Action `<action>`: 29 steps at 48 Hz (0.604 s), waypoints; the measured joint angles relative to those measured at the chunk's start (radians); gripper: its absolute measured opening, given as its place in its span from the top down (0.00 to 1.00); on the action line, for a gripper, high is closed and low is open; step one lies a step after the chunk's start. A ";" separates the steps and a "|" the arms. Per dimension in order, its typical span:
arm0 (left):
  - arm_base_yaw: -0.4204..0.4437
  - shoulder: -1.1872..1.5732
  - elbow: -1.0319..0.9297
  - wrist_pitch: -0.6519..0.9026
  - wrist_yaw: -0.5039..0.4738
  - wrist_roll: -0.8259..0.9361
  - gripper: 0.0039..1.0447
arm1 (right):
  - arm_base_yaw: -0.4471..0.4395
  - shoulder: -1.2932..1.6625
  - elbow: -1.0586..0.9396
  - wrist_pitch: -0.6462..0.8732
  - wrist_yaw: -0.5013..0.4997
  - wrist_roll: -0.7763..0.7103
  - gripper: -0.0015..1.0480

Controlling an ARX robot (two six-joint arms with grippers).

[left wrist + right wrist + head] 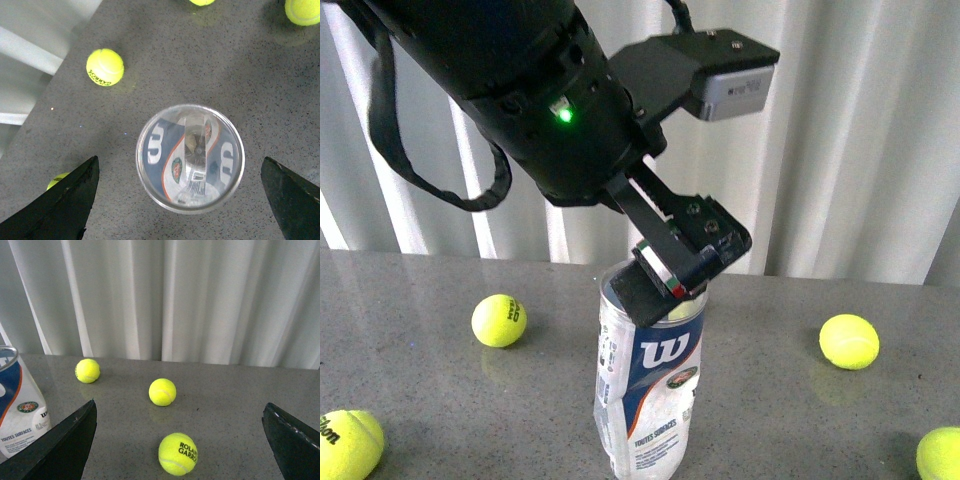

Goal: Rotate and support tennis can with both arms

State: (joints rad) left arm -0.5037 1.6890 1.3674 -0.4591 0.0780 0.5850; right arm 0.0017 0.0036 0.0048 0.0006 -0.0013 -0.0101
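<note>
Jaws on the left gripper (180, 200) are spread wide, straddling the tennis can (190, 158) from directly above with clear gaps both sides, not gripping; reads as lining up on the rim. Right gripper (180, 440) jaws also spread, empty, can at its side, likely staged to support. Can stands upright on the tabletop (770, 400), long axis vertical, open mouth up, W label toward the front camera. Yellow balls (499, 320) scattered around, curtain (860, 150) behind.

Yellow tennis balls (499, 320) — grey table (420, 290), white curtain (860, 150)
</note>
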 joint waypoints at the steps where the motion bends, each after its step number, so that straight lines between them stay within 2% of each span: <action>1: 0.001 -0.012 -0.005 0.001 0.000 -0.002 0.06 | 0.000 0.000 0.000 0.000 0.000 0.000 0.07; 9: 0.005 -0.107 -0.060 0.063 -0.011 -0.071 0.06 | 0.000 0.000 0.000 0.000 0.000 0.000 0.07; 20: 0.003 -0.288 -0.229 0.368 -0.116 -0.367 0.06 | 0.000 0.000 0.000 0.000 0.000 0.000 0.07; 29: 0.003 -0.304 -0.243 0.382 -0.124 -0.450 0.06 | 0.000 0.000 0.000 0.000 0.000 0.000 0.07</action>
State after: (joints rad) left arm -0.5011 1.3849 1.1240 -0.0772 -0.0460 0.1349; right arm 0.0017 0.0036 0.0048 0.0006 -0.0017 -0.0101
